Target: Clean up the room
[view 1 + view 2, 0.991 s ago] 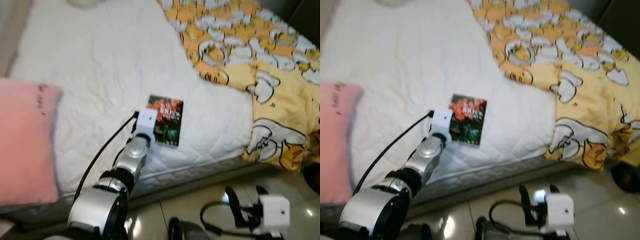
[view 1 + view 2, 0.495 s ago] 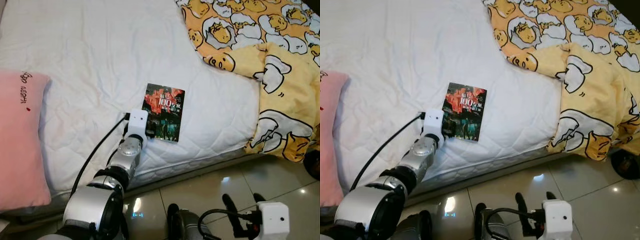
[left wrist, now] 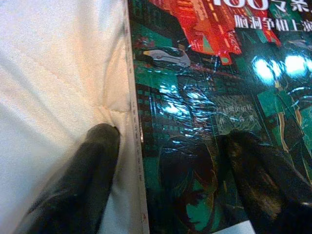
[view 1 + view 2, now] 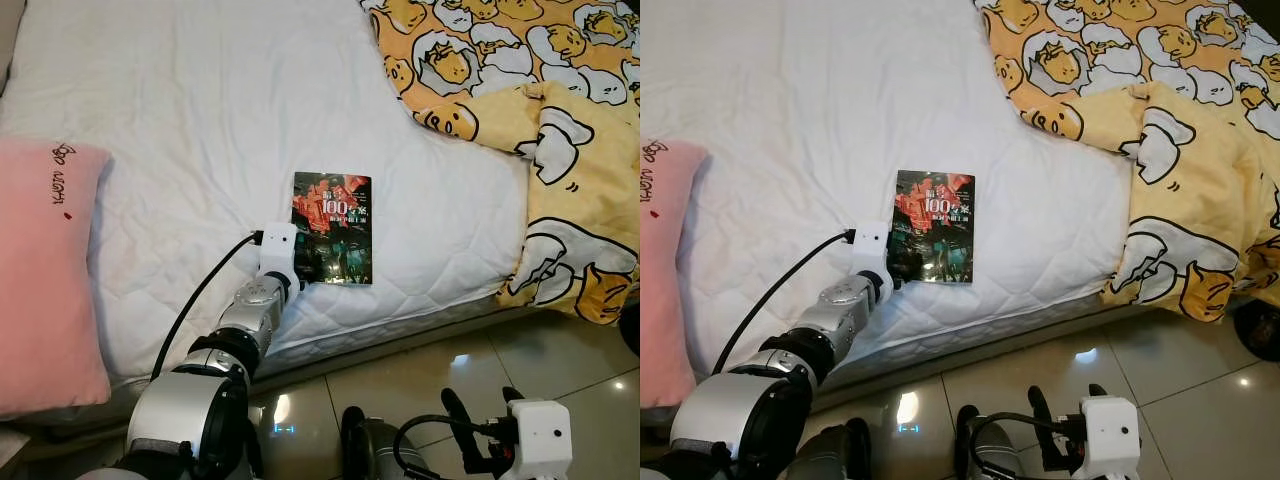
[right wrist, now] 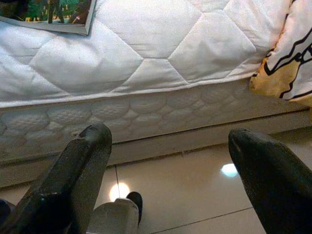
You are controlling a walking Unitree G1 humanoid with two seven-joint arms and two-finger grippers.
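I have the left gripper (image 3: 168, 146) down at the near left corner of the book (image 4: 333, 228), which lies flat on the white quilted mattress (image 4: 200, 130) close to its front edge; in the left wrist view the fingers stand apart, one finger (image 3: 92, 161) pressing on the mattress just beside the book's spine edge, the other resting on the glossy cover; nothing is clamped between them. The pink pillow (image 4: 45, 270) lies well to the left of the book; the yellow patterned duvet (image 4: 540, 120) is bunched on the right and hangs over the mattress corner. My right gripper (image 5: 170, 170) hangs low over the tiled floor (image 5: 195, 195) in front of the bed, fingers spread wide and holding nothing.
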